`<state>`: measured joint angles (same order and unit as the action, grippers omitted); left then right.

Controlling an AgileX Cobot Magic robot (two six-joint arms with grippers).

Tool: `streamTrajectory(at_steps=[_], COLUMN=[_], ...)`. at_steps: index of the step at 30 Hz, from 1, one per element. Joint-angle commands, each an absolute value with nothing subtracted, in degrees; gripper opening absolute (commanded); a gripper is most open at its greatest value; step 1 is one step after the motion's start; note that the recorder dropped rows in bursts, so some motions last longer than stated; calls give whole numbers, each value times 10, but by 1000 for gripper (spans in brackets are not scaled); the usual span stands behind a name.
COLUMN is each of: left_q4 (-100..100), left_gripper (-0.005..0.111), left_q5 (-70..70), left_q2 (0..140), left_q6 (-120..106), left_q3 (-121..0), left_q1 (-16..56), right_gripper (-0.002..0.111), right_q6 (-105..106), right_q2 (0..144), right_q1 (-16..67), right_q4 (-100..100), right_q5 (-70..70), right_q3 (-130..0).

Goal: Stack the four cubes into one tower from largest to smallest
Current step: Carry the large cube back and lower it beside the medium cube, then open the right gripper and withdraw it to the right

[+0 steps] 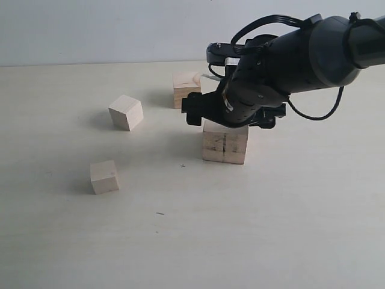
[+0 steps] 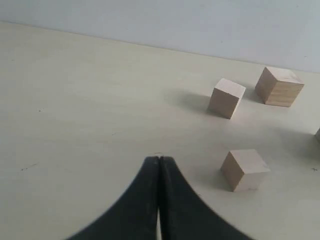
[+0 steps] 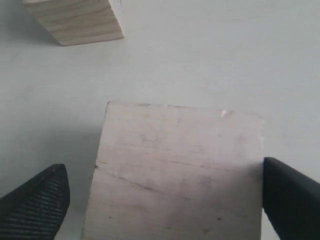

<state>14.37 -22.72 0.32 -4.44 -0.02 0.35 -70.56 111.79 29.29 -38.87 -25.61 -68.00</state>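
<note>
On pale table [image 1: 271, 235], right gripper [image 3: 162, 172] straddles largest cube [image 1: 224, 146], spread; left gripper [image 2: 159, 165] pressed together.

Right arm [image 1: 301, 54]: matte dark-grey rounded housing, black cables [image 1: 274, 21] looped over wrist, small orange-white patch [image 1: 227, 101] near joint. Both jaws black; right pads [image 3: 35, 205] ribbed.

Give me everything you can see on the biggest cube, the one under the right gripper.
The largest cube is pale, plain wood with faint grain and scuffs on top, and dark marks on the side facing the exterior camera. It sits flat on the table with nothing stacked on it. The darker tan cube stands nearby, not touching it. The right gripper is directly above, open and straddling it. One finger is clear of the cube's side. The other looks right at the opposite edge, and contact there is unclear.
</note>
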Motion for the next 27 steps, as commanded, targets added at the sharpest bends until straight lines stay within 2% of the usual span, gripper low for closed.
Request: streamTrajectory(at_steps=[1, 11, 20, 27], left_q4=[142, 142, 142, 142], left_gripper=[0, 0, 0, 0], left_q5=[-226, -226, -226, -226], left_q2=[0, 0, 0, 0], left_q6=[-43, -43, -43, -43], left_q3=[0, 0, 0, 0], left_q1=[6, 6, 6, 6], right_gripper=[105, 105, 105, 105], right_q6=[-706, -706, -712, -712], right_q2=[1113, 1113, 1113, 1112], right_q1=[293, 293, 293, 293], right_q4=[-397, -428, -451, -459], right_q5=[-250, -208, -268, -225], right_q3=[-684, -684, -684, -684])
